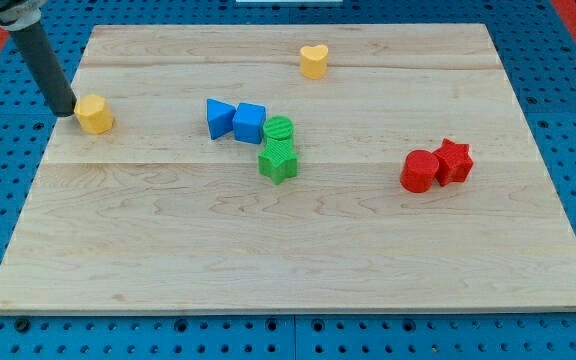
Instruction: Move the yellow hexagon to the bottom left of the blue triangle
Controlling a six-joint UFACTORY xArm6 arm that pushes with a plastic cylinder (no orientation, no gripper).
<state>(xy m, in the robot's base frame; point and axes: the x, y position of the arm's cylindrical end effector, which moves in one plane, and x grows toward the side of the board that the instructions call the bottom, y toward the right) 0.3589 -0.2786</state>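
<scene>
- Nearest you: green star (278, 160), red cylinder (419, 171).
- You see no claw; my tip (64, 110) touches yellow hexagon (95, 114) at its nine o'clock, holding nothing.
- Hexagon lies at nine o'clock from blue triangle (218, 117).

My dark rod slants down from the view's top left corner, leaning slightly rightward; my tip (65, 110) seems to rest on the surface, at the view's left edge region

A single camera looks down at a slant from the long near edge of the wooden board (298, 270), close enough that the board nearly fills the frame. My tip (65, 111) touches down at the view's upper left, the rod leaving through that corner.
</scene>
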